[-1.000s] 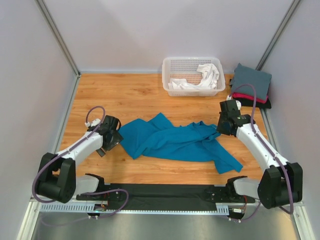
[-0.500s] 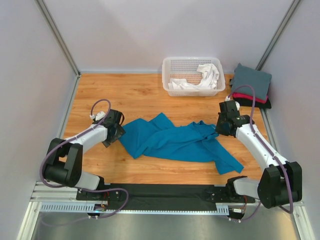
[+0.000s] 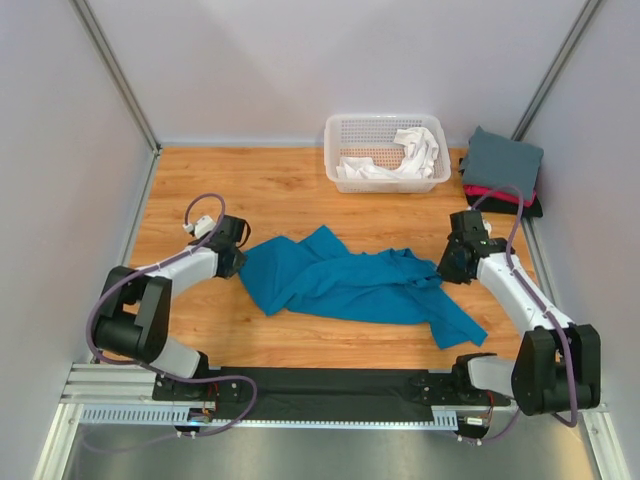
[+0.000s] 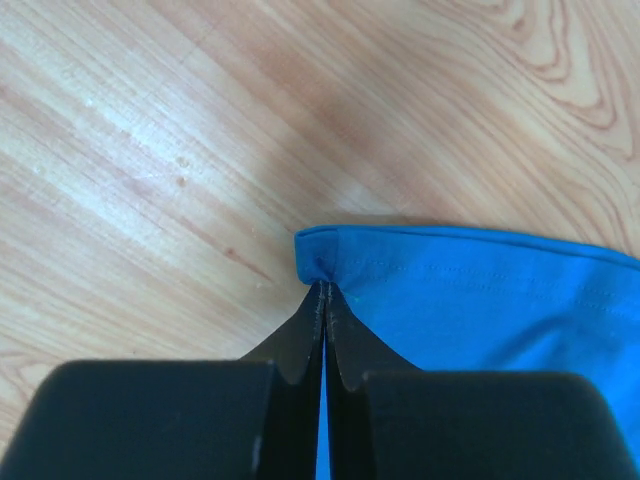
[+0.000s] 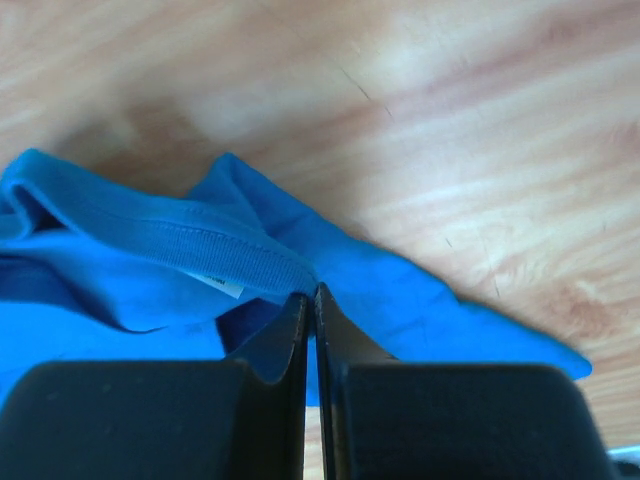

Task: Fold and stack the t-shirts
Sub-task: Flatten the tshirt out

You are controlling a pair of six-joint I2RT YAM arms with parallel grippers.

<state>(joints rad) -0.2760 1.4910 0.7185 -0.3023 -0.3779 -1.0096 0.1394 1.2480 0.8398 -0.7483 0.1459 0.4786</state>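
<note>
We judge the step in hand to be spreading the teal-blue t-shirt [image 3: 350, 285], which lies crumpled across the middle of the desk [image 3: 250, 185], not yet flat or folded. Next, we think, both ends must be lifted and drawn apart evenly so the body opens out, then laid down smooth. A neck band and a hem corner are uneven holds, so a regrasp may be needed. Both arms lie low, each reaching from its base at the near edge toward the far side. Their wrists are tipped down to the desk, well apart, with the shirt between them. Our left fingers [image 4: 300, 340] are pressed together on a hemmed corner at the shirt's left end, the cloth pinched at their tips. Our right fingers [image 5: 290, 340] are likewise closed, tips on the ribbed neck band just beside the white label [image 5: 225, 288]. We take that for a grip, though the cloth between them is hard to make out. At the far right a folded slate-grey shirt [image 3: 503, 158] tops a red-pink one [image 3: 495, 192] and a black one [image 3: 528, 208]. A white shirt [image 3: 395, 165] lies in the lattice basket [image 3: 385, 187].
</note>
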